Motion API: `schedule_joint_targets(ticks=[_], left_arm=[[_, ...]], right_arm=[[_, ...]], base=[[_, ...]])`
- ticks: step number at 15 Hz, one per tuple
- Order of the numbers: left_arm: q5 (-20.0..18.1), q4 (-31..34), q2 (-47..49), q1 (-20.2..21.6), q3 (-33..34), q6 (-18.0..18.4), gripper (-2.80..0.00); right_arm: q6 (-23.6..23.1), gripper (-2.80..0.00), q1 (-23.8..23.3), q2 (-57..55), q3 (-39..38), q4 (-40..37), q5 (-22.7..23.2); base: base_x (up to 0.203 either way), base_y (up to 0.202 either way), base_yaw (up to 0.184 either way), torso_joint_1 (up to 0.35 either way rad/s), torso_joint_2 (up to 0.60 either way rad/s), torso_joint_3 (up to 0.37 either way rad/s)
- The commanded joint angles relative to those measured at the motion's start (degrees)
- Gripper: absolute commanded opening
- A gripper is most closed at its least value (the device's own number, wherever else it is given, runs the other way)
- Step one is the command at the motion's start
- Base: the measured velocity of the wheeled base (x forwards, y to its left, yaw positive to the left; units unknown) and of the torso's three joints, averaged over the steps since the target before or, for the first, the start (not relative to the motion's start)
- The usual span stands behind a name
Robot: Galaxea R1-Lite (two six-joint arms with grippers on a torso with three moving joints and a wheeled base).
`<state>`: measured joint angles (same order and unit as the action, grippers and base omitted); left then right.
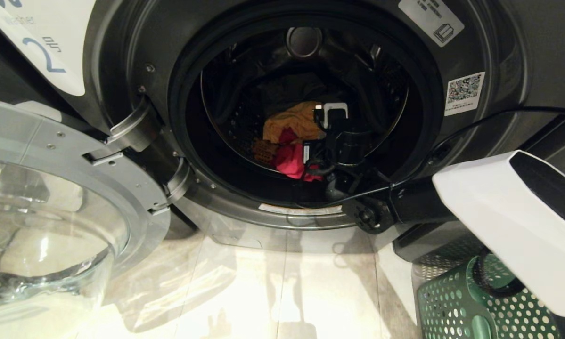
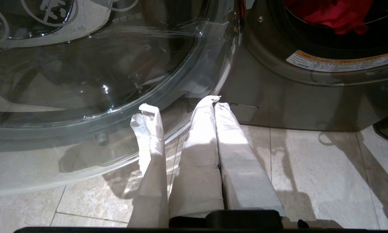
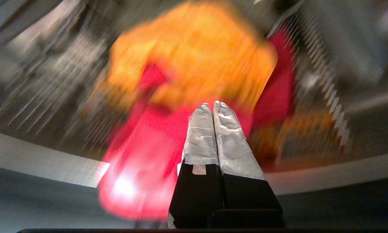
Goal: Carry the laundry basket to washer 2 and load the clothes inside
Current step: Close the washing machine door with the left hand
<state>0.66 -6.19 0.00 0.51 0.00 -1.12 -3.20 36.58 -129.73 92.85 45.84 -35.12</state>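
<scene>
Clothes: pink-red bundle with a yellow-orange garment on top, lying low inside the drum of washer 2, past the door opening. Judged light, limp, non-fragile; will drape and slump, may snag on the drum perforations. Best hold: pinch a raised fold near the middle of the pile, not a trailing edge.

Right end effector: inside the drum, pointing at the clothes; fingers pressed together, nothing between them. Contact with the fabric cannot be told.

Left end effector: low, near the washer 2 front panel, beside the open glass door; fingers together, empty.

Laundry basket: on the floor to the right of washer 2, under the right arm
</scene>
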Motion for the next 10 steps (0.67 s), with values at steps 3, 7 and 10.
schedule_joint_targets(ticks=[3,7,10], left_arm=[[0.04,-0.05,0.09,0.02,2.29,-0.02,-2.80],[0.04,-0.05,0.09,0.02,2.29,-0.02,-2.80],[0.04,-0.05,0.09,0.02,2.29,-0.02,-2.80]], right_arm=[[12.89,-2.80,8.19,21.22,-20.41,-15.85,0.88],[15.71,-2.80,14.17,34.44,-42.38,-21.96,1.24],[16.01,-2.80,15.34,46.29,-57.65,-26.17,3.02]], base=[[0.000,0.000,0.000,0.000,0.00,0.000],[0.000,0.000,0.000,0.000,0.00,0.000],[0.000,0.000,0.000,0.000,0.00,0.000]])
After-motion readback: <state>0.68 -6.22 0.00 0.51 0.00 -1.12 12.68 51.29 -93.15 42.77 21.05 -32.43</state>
